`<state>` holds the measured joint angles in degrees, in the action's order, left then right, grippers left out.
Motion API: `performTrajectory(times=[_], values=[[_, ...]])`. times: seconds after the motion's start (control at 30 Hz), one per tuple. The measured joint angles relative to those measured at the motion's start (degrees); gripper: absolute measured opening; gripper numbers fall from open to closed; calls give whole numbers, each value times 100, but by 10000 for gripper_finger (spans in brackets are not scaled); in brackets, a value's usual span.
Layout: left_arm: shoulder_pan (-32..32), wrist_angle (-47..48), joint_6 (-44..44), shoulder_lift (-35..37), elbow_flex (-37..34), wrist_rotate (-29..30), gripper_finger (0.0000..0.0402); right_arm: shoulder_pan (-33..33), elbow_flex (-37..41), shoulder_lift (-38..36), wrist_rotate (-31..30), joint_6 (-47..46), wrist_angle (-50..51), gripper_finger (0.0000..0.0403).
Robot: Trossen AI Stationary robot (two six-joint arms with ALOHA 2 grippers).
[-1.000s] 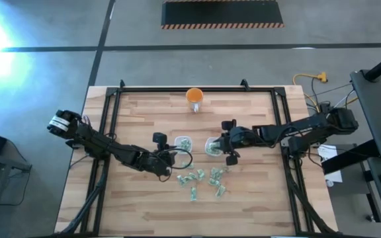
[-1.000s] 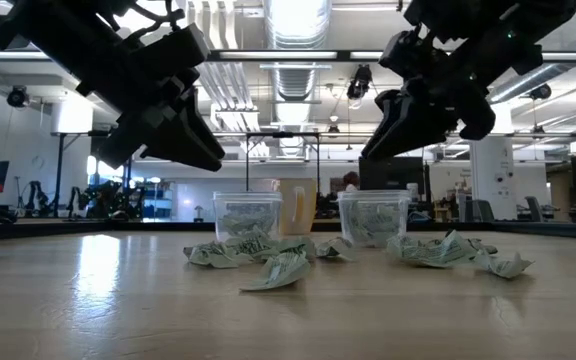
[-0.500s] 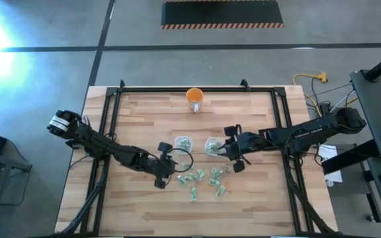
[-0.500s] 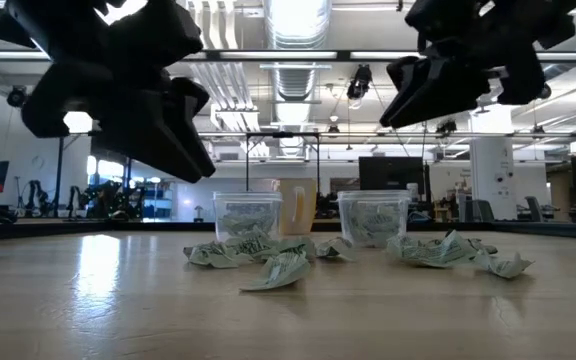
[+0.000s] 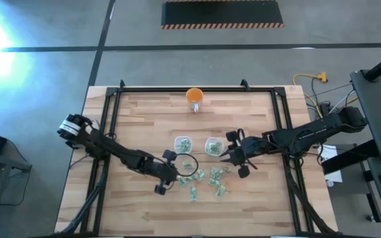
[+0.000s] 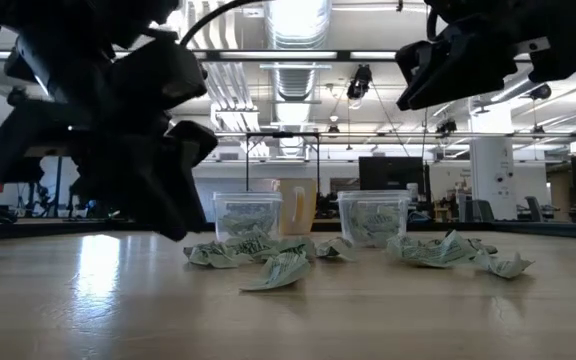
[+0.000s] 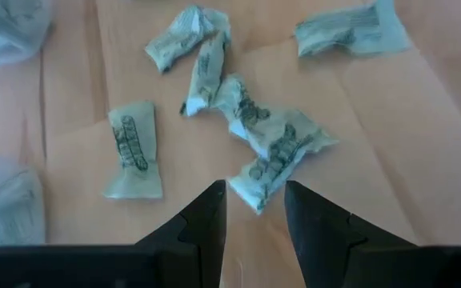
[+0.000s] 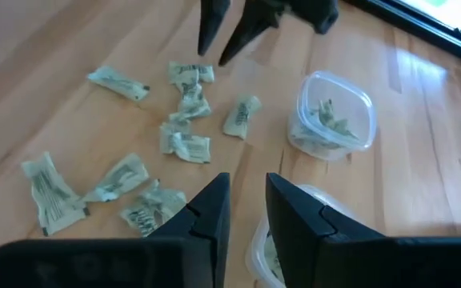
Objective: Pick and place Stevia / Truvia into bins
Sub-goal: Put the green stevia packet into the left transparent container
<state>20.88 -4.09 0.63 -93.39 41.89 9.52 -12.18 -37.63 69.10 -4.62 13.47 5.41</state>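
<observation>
High view: my left end effector (image 5: 169,173) reaches low beside the Stevia sachets (image 5: 205,180) strewn on the surface (image 5: 137,119); my right end effector (image 5: 233,153) hovers beside the bins (image 5: 197,145). Left wrist view: fingers (image 7: 206,220) apart, empty, above sachets. Right wrist view: fingers (image 8: 206,212) apart, empty.

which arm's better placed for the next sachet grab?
Left, probably. The left gripper is open, low over the loose sachets, one lying right ahead between its fingers. The right gripper, also open, hangs beside the right bin.
</observation>
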Motion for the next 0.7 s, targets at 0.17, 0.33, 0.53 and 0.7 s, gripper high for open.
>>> performTrajectory(times=[0.17,0.33,0.53,0.7], values=[[-13,-129,-7,-144,18,-2,112,2,-8,-36,21,-51,1,69],[-17,-216,-3,-196,22,-28,112,2,-8,-48,32,-119,33,66],[-43,-290,1,-296,9,-50,112,2,-8,-48,32,-129,33,68],[-81,-342,3,-476,40,-72,112,2,-8,-48,32,-151,31,64]])
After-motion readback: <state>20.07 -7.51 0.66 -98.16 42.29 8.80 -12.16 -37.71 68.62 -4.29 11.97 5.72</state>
